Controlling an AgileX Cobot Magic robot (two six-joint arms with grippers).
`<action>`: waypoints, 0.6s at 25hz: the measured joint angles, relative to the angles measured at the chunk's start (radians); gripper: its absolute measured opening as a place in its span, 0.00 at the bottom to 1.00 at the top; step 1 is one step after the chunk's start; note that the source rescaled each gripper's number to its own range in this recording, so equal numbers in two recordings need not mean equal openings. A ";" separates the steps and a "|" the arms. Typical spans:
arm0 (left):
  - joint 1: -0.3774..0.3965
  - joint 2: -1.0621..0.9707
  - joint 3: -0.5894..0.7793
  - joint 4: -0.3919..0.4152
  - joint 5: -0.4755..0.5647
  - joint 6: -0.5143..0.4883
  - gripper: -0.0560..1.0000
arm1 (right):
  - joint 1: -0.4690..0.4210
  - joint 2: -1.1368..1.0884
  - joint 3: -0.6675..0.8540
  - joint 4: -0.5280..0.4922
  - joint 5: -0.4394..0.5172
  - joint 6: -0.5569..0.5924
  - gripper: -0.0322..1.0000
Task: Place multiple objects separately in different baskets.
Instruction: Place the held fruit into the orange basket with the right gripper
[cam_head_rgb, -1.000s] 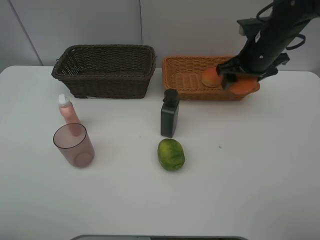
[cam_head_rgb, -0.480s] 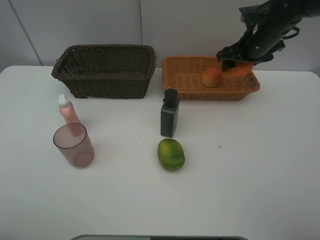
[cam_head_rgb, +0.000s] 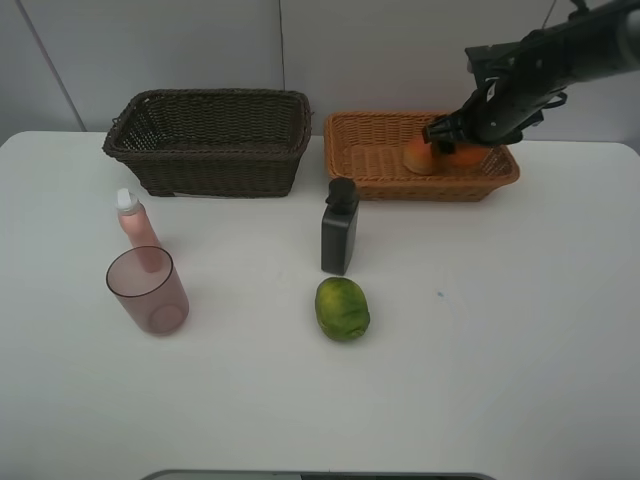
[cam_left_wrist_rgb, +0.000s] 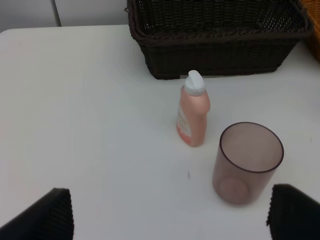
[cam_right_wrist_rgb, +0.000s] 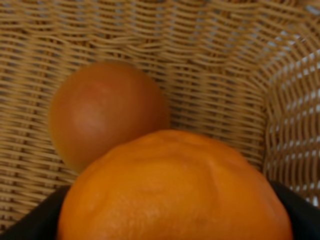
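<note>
In the right wrist view my right gripper (cam_right_wrist_rgb: 172, 222) is shut on the orange (cam_right_wrist_rgb: 175, 190), its dark fingers (cam_right_wrist_rgb: 300, 212) showing at either side. The orange hangs low inside the light tan basket (cam_head_rgb: 370, 175), right beside the red-yellow apple (cam_head_rgb: 417, 156) lying in it. On the table stand a dark grey bottle (cam_head_rgb: 340, 228), a green lime (cam_head_rgb: 343, 308), a slim pink bottle (cam_head_rgb: 133, 222) and a translucent pink cup (cam_head_rgb: 150, 290). The dark brown basket (cam_head_rgb: 210, 140) sits at the back left. My left gripper (cam_left_wrist_rgb: 170, 220) is open above the table, short of the cup (cam_left_wrist_rgb: 247, 162).
The two baskets stand side by side at the table's far edge against a grey wall. The pink bottle (cam_left_wrist_rgb: 193, 117) and cup stand close together in front of the dark basket (cam_left_wrist_rgb: 215, 30). White tabletop stretches across the front and right.
The right gripper carried the orange from the tan basket's front right rim up and back, then down inside it beside the apple. Nothing else has moved.
</note>
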 joint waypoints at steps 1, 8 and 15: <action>0.000 0.000 0.000 0.000 0.000 0.000 0.99 | 0.000 0.007 0.000 0.000 -0.004 0.000 0.60; 0.000 0.000 0.000 0.000 0.000 0.000 0.99 | 0.000 0.012 -0.006 0.001 -0.023 0.000 0.88; 0.000 0.000 0.000 0.000 0.000 0.000 0.99 | 0.001 0.006 -0.007 0.002 -0.022 0.000 1.00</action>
